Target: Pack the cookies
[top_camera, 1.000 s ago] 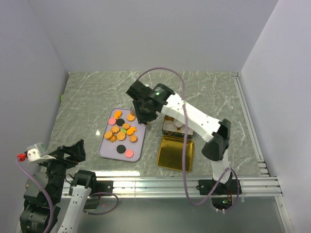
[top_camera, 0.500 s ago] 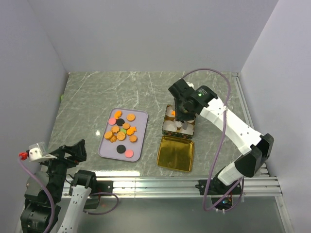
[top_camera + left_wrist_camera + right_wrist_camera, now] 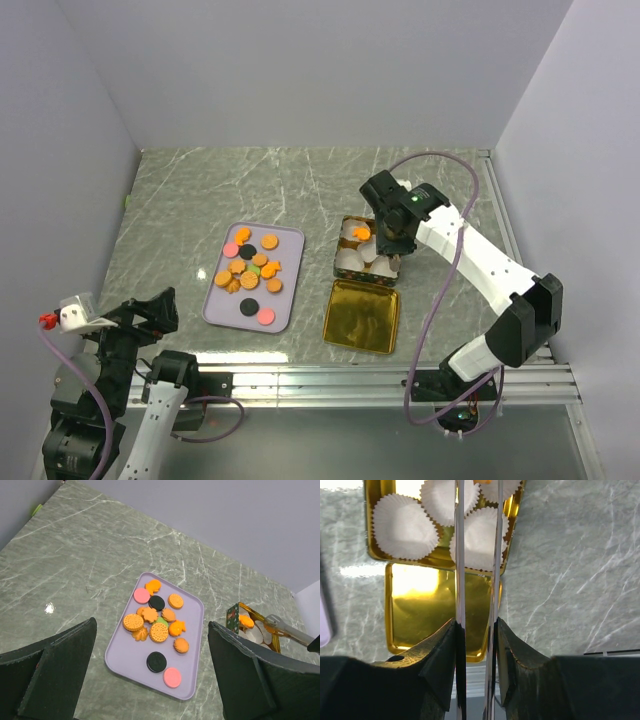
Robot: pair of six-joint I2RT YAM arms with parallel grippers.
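In the tin (image 3: 340, 262), orange cookie (image 3: 358, 232), seen overhead

Your tabletop (image 3: 200, 200) looks like polished grey-green marble, glossy enough to throw glare. The tray (image 3: 122, 650) is smooth, matt lilac plastic. The cookies (image 3: 159, 632) look matt, and the orange ones are embossed. The tin (image 3: 440, 562) and its lid (image 3: 420, 610) are mirror-bright gold metal, and the cups (image 3: 402, 527) are pleated white paper. The right gripper (image 3: 477, 495) holds thin, shiny tongs. The left gripper (image 3: 152, 625) has matt black jaws.

Green marble table (image 3: 180, 200) bears a lilac tray (image 3: 288, 305), gold tin (image 3: 366, 281) and lid (image 3: 362, 318).
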